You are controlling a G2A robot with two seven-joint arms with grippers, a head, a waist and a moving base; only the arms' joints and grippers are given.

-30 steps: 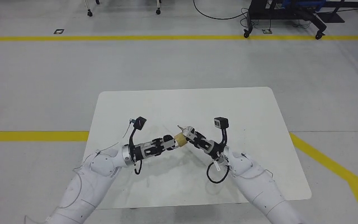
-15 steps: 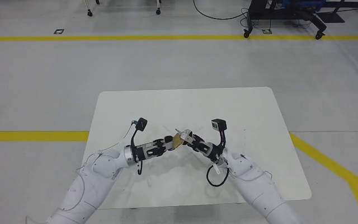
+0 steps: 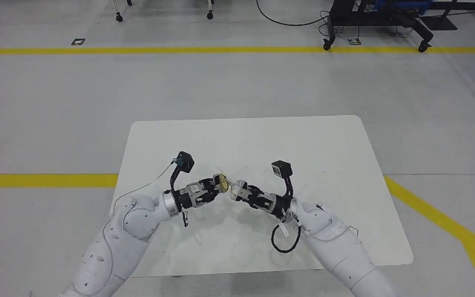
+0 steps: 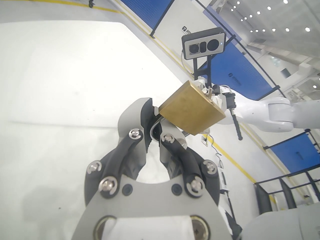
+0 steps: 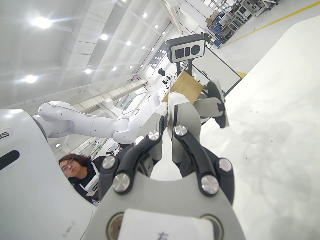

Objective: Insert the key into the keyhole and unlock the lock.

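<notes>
Big workshop floor (image 3: pixel 223 85) with yellow lines (image 3: pixel 223 50), and your white table (image 3: pixel 334 148) sits on it with both arms meeting over its middle. Your left claw (image 4: pixel 155 116) is clenched on the shackle (image 4: pixel 153 127) of the brass padlock (image 4: pixel 191 111), holding it up off the table with its bottom end turned toward the other arm. Your right claw (image 5: pixel 168 106) is pinched tight on the key (image 4: pixel 209 93), which is right up against that end of the padlock. I can't tell how deep the blade sits, if it's in at all. So I'd say you're at the insertion step. Next up: push the key fully home in a straight line, then twist it while the left claw grips hard so the shackle can pop.
</notes>
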